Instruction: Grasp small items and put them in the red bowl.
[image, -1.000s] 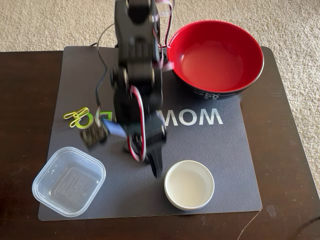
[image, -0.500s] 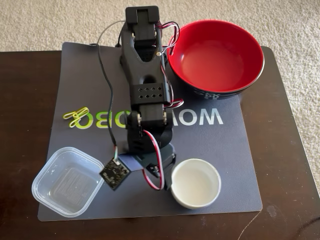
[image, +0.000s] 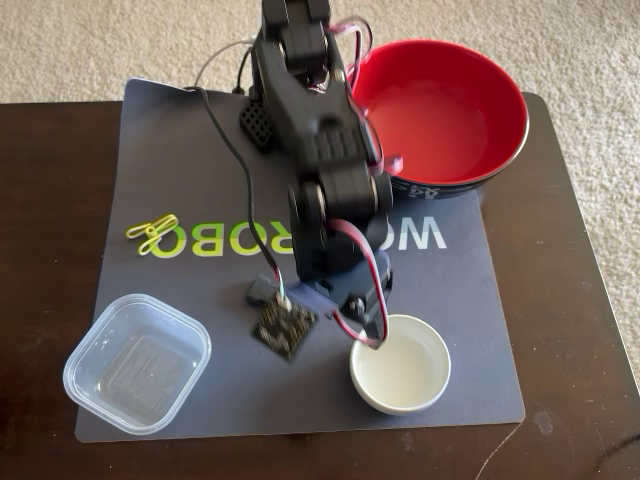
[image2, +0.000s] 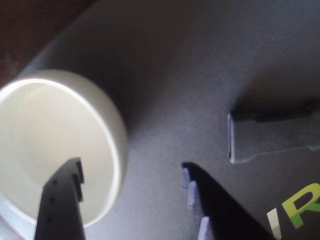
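Beside hand (image2: 132, 175), white dish (image: 401, 374) upright; paper clips (image: 151, 233) lie diagonal.

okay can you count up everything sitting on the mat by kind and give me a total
Red bowl: 1
Small white dish: 1
Clear square container: 1
Bunch of yellow-green paper clips: 1 (single clips too small to count)
Black block: 1
Total: 5, leaving out the arm.

Soft daylight filled the fixed view, glaring off the red bowl (image: 440, 110); the wrist view was dim, blurred, shadow-heavy.
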